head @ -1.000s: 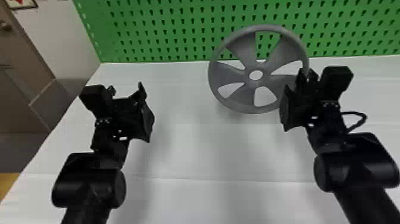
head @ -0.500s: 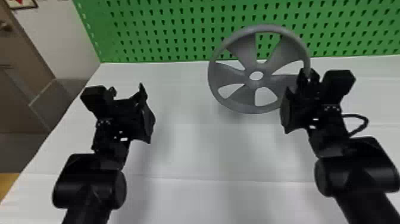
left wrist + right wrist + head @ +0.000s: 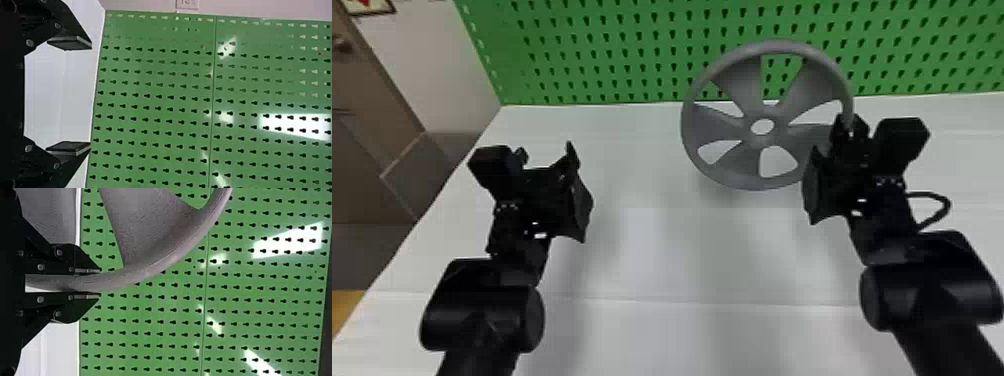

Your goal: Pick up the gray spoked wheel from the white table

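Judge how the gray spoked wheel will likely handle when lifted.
Gray spoked wheel looks stiff: rim is round, no visible sag. Wide openings suggest light for its size. Right gripper holds one side, so it could twist.

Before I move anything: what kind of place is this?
Probably a robotics lab or workshop test station: a green pegboard behind a white table, and a gray spoked wheel with its rim between the right arm's fingers.

Behind the wheel [image 3: 739, 87] stands the pegboard [image 3: 612, 50], below it the desk [image 3: 652, 250], around its right rim the right gripper [image 3: 833, 140], well leftward the left gripper [image 3: 546, 152].
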Controlling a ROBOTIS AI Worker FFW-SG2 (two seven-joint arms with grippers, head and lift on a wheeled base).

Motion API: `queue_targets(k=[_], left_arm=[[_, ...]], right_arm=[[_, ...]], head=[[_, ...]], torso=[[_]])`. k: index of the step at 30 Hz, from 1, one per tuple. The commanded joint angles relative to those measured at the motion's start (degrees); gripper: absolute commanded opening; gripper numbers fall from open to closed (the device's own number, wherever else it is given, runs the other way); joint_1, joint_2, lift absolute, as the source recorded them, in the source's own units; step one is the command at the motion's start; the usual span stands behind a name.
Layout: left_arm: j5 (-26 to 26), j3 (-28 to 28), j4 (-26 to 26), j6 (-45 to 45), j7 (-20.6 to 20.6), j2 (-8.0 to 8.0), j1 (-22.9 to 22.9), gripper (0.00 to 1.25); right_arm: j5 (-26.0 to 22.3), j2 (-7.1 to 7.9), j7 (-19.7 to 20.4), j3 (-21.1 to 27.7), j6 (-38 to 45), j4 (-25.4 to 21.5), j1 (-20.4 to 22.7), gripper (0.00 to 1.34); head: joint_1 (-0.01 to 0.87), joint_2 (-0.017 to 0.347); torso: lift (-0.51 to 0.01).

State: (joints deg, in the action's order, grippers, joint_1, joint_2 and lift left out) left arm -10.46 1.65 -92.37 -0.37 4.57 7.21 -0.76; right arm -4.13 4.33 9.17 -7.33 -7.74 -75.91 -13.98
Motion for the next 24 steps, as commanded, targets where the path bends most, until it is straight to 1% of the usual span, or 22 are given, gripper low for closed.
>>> queue_targets(k=[1,24], left_arm=[[0.0,-0.2,0.0,0.0,0.0,0.00,-0.1,0.89],[-0.3,-0.2,0.0,0.0,0.0,0.00,-0.1,0.89]], right_arm=[[0.0,-0.02,0.1,0.0,0.0,0.1,0.0,0.08],[-1.2,-0.20,0.1,0.1,0.3,0.3,0.0,0.08]], head=[[0.779,0.155],[0.779,0.155]], torso=[[-0.062],[-0.062]])
